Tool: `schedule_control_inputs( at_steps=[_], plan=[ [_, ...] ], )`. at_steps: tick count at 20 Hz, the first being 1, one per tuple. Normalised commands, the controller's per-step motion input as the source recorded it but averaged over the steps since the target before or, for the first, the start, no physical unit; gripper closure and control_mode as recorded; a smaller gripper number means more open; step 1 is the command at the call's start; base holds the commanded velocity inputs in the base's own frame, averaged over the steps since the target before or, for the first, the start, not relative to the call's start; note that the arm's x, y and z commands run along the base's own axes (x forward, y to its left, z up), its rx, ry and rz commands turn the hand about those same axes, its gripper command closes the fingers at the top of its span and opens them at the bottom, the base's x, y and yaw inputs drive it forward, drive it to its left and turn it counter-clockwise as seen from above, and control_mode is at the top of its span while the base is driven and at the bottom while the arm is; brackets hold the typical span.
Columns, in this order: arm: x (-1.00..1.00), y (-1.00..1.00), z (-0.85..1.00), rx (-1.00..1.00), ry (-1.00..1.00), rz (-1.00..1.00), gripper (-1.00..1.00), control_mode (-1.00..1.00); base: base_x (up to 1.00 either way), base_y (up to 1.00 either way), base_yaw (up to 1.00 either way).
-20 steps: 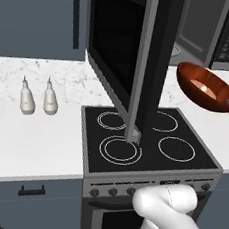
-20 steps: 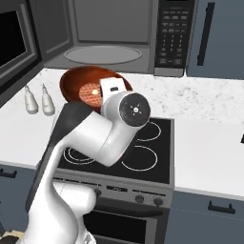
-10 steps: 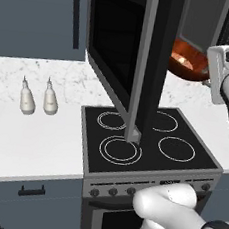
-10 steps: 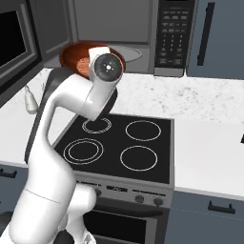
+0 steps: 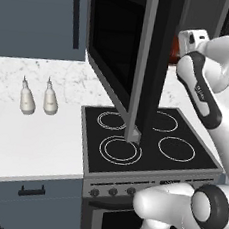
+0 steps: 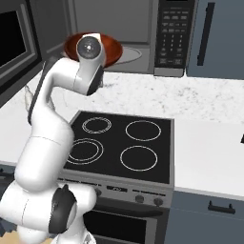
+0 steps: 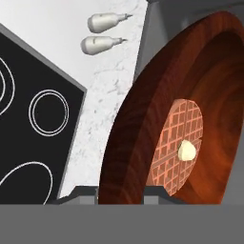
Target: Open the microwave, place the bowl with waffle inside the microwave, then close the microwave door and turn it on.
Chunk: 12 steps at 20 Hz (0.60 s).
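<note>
Two-finger gripper [image 7: 120,193] on the white arm is clamped on the rim of the reddish-brown shallow round wooden bowl [image 7: 190,119]: in hand view one dark tip sits each side of the bowl wall at 6 o'clock. Round tan grid-patterned waffle [image 7: 177,147] w/ a pale butter dab [image 7: 187,150] lies flat on the bowl's floor.

Right base view: bowl [image 6: 110,47] is held at the mouth of the black & dark-grey box microwave [image 6: 143,28], above the grey turntable plate [image 6: 128,53]; whether the bowl touches the plate can't be told, wrist blocks it. Keypad strip [image 6: 173,33] at 3 o'clock of the cavity. Wide black-framed microwave door w/ dark glass [image 5: 124,52] is swung fully open, standing out over the black four-ring glass stove top [image 5: 147,135] in left base view.

Two small white bottles [image 5: 37,97] stand side by side on the white marbled counter [image 5: 28,137], at 9 o'clock of the stove, well apart from it. Dark blue-grey cabinets [image 6: 219,38] at 3 o'clock of the microwave.
</note>
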Motion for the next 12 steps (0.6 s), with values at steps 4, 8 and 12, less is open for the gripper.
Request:
schedule_control_inputs(
  at_steps=[4, 8, 12],
  plan=[
    [0.97, 0.12, 0.04, 0.00, 0.01, -0.10, 1.00, -1.00, 0.00, 0.00, 0.00],
    [0.78, 0.00, 0.00, 0.00, 0.02, -0.02, 1.00, -1.00, 0.00, 0.00, 0.00],
    [0.88, 0.00, 0.00, 0.00, 0.03, 0.00, 1.00, -1.00, 0.00, 0.00, 0.00]
  ],
)
